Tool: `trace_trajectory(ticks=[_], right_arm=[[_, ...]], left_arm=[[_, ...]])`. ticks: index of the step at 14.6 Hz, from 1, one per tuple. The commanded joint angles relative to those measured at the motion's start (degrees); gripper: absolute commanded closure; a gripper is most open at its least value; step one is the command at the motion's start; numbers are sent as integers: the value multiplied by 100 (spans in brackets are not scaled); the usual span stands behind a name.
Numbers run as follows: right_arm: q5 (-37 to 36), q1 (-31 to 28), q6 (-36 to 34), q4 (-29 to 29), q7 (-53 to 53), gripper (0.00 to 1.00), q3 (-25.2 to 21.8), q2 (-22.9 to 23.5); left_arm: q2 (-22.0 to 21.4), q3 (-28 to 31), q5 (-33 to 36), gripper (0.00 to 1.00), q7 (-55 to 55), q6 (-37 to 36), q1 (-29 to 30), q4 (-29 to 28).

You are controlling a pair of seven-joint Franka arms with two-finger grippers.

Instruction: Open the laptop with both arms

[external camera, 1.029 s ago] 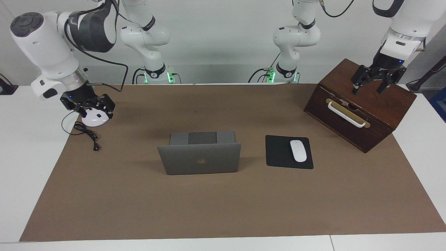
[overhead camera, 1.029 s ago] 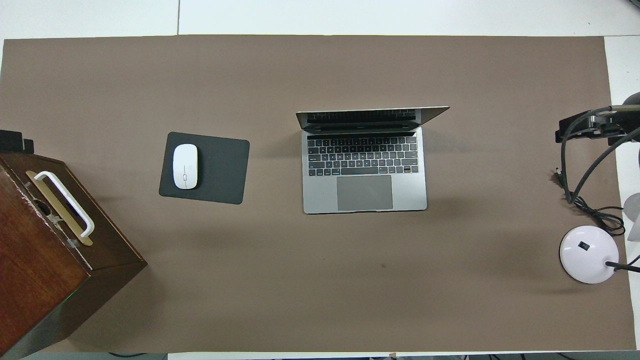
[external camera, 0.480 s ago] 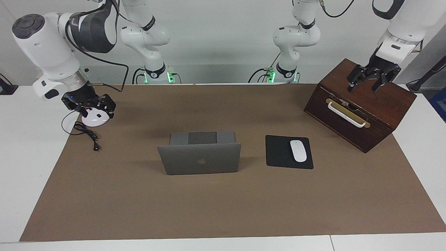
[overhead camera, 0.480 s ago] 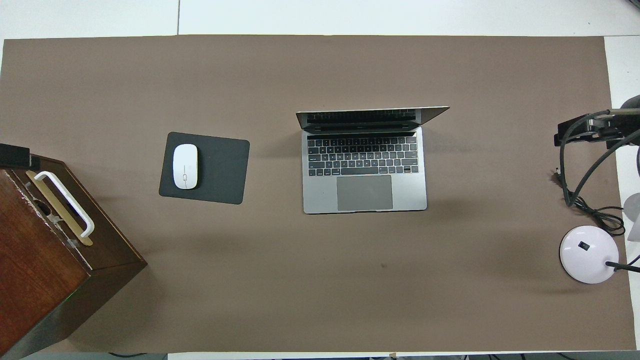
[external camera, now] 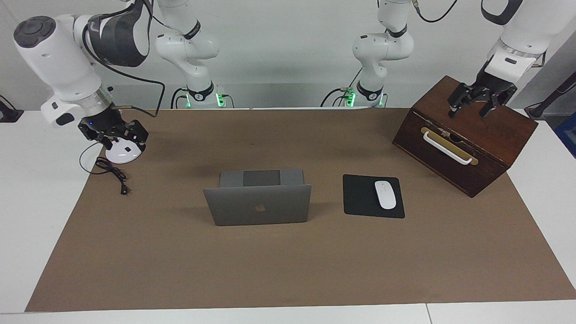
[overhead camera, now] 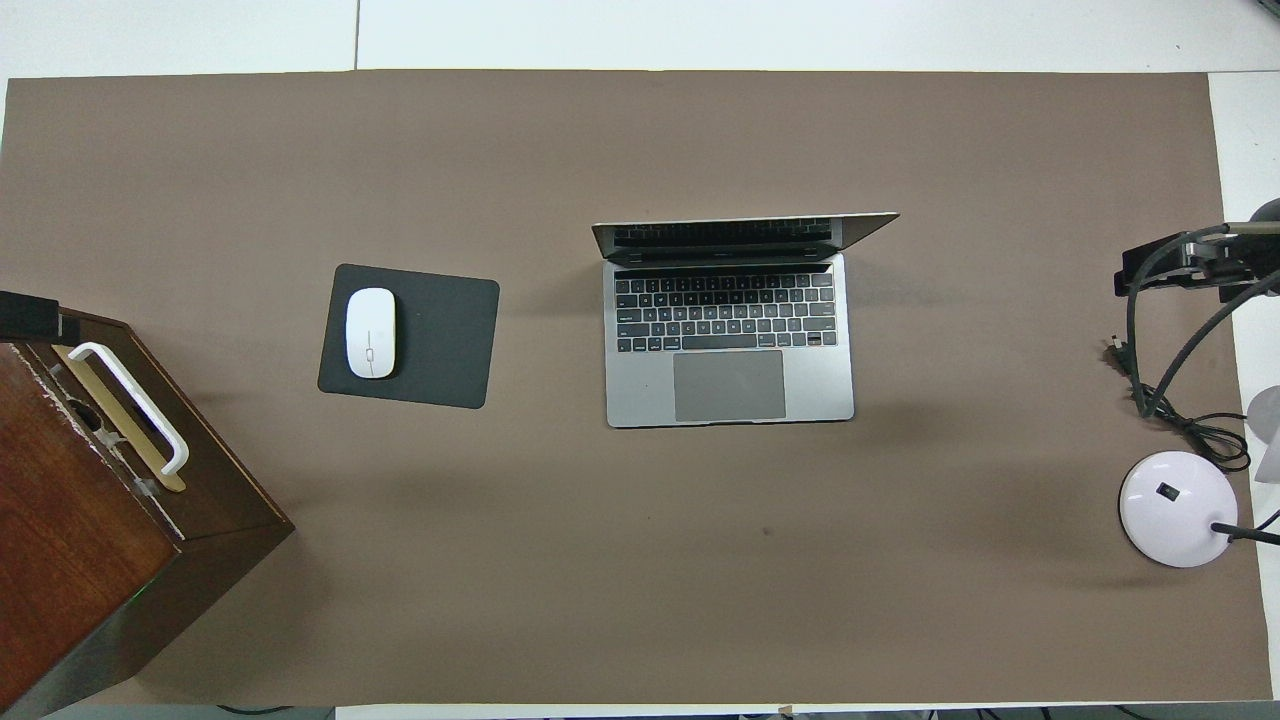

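The slim silver-grey metal laptop [external camera: 257, 203] is standing open at mid-table, lid upright and keyboard exposed in the overhead view, so the task is being judged as done. Since a second ago the left gripper [external camera: 474, 103] is being held almost still over the top of the dark brown wooden box [external camera: 490, 130] with the white handle; its jaws are spread wide and nothing is being held. The right gripper [external camera: 114, 137] is being kept well above the table near the round white lamp base [external camera: 122, 153], having hardly shifted; its jaws appear to be open and empty, though that angle is poor. The laptop is lying well apart from both sets of jaws, between them; both arms are being held still
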Motion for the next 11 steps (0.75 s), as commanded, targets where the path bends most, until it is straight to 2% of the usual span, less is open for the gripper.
trace_trajectory(ticks=[1,11], right_arm=[[93,-13,-5,-141,-7,0,-18,-131],[84,-13,-40,-141,-16,0,-27,-131]], left_arm=[[-119,1,108,0,66,-62,12,-102],[-128,1,108,0,66,-62,30,-137]])
